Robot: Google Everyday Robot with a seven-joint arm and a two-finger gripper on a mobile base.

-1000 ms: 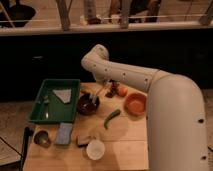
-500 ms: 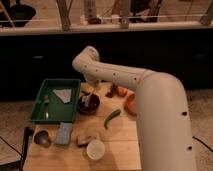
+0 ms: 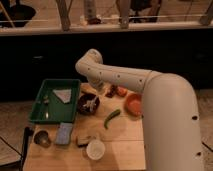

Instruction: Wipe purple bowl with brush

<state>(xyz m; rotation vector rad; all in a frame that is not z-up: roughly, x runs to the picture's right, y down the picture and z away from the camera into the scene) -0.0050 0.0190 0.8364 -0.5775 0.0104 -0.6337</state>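
The purple bowl [image 3: 88, 104] is a small dark glossy bowl on the wooden table [image 3: 125, 135], just right of the green tray. Whitish bristles of the brush [image 3: 90, 103] show inside the bowl; its handle is hard to make out. My gripper [image 3: 93, 93] hangs from the white arm [image 3: 125, 80] right above the bowl's far rim, over the brush. The arm's wrist hides most of the gripper.
A green tray [image 3: 36, 116] with a grey cloth [image 3: 63, 94] lies left of the bowl. An orange bowl [image 3: 134, 104], a long green vegetable [image 3: 112, 118], a white cup [image 3: 95, 148], a blue sponge [image 3: 64, 133] and a small dark cup [image 3: 42, 138] stand around. Red items [image 3: 119, 91] sit behind.
The arm has moved only a little, keeping the gripper near the bowl's far rim. The bowl and the other objects have stayed put.
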